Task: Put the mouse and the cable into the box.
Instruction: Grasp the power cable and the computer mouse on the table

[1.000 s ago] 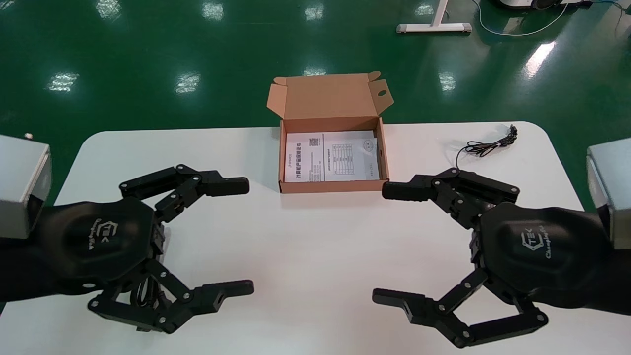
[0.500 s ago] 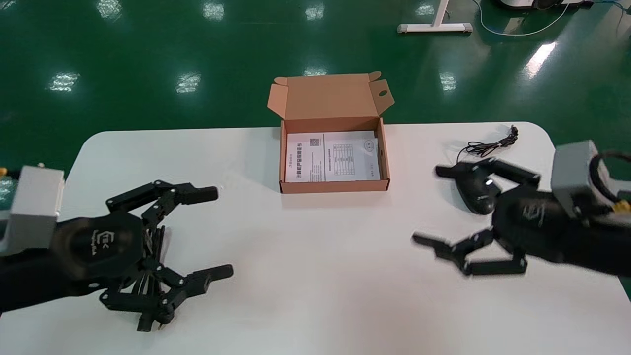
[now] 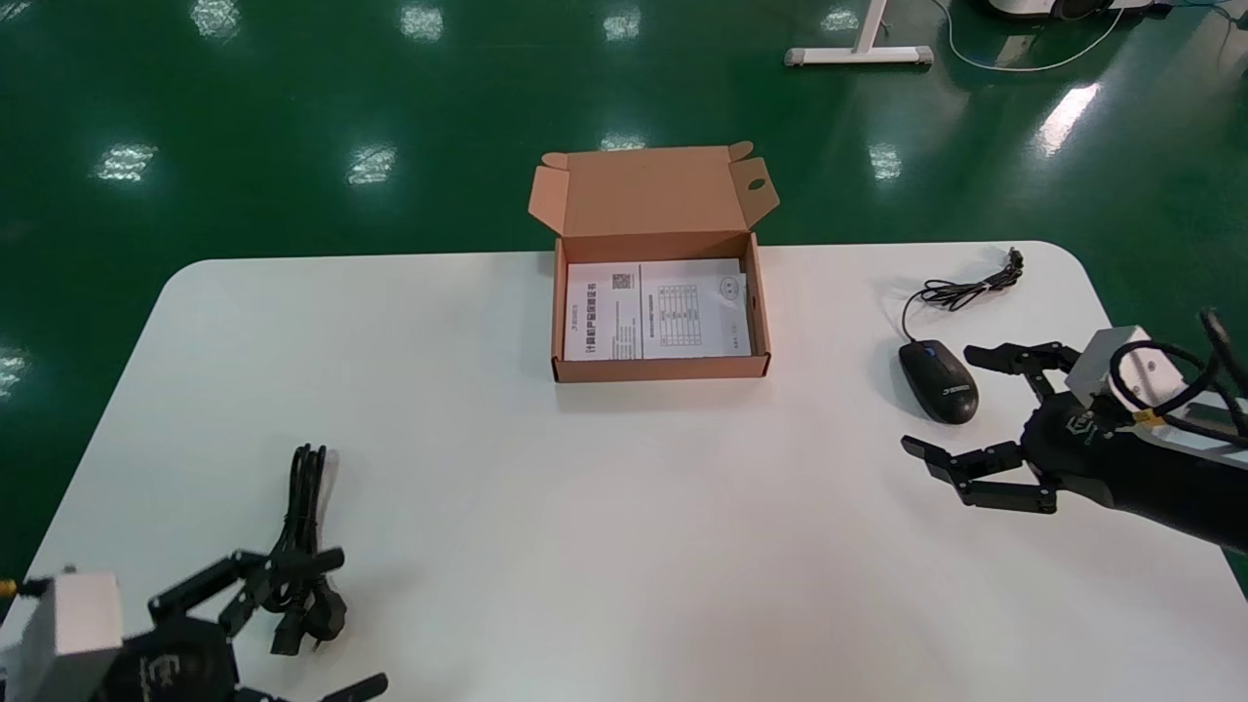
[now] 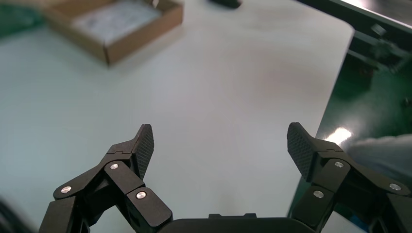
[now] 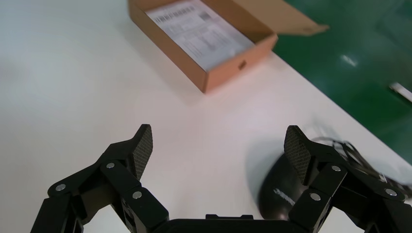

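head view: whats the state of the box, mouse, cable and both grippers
box, open, lid up, paper sheet inside
mouse, on table, outside box, ungripped
cable, bundled on table, outside box
left gripper, open, empty
right gripper, open, by mouse, empty

The box (image 3: 659, 367) is open on top, with low walls and only a flat sheet (image 3: 655, 310) on its floor; its lid (image 3: 651, 190) stands up behind it, blocking the far side; in front of the box the table (image 3: 604, 526) lies bare; right of the box sits the mouse (image 3: 938, 381), its cord (image 3: 960, 291) trailing farther back, the right gripper (image 3: 939, 400) spread just beside it; well to the front-left of the box lies the cable (image 3: 302, 507), the spread left gripper (image 3: 356, 621) at its near end.
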Robot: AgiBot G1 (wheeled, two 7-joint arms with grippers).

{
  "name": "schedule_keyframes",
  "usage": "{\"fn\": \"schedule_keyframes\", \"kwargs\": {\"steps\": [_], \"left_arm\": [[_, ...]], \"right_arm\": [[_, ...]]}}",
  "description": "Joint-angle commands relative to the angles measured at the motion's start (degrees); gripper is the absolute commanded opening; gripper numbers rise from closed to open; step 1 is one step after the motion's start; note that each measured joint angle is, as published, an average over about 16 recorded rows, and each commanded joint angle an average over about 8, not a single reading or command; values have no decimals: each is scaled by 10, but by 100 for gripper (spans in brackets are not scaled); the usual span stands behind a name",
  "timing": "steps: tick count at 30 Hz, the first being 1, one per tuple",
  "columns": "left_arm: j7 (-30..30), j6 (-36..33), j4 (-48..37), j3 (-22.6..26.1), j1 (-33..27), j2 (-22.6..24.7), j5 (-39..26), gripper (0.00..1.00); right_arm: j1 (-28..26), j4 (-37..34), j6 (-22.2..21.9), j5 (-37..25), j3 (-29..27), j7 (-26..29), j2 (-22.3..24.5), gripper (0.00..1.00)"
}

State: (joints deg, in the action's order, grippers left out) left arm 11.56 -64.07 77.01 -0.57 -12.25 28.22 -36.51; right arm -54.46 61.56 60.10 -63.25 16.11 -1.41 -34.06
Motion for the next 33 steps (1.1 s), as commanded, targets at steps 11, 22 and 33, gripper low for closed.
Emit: {"fn": "schedule_keyframes", "kwargs": {"steps": [11,22,33], "left_arm": [[121,132,4,-75,119,93,9,100],[200,256,9,-97,142,181,-24,100],[219,277,9,-93,131,212,-31,100]], "right_arm": [[-35,-106,-12,-33,10,-72,-40,100],[-73,-217,-13,-35,10,-133,-85,100],[-105,-312,-17,-38,13,-175,-131,100]]}}
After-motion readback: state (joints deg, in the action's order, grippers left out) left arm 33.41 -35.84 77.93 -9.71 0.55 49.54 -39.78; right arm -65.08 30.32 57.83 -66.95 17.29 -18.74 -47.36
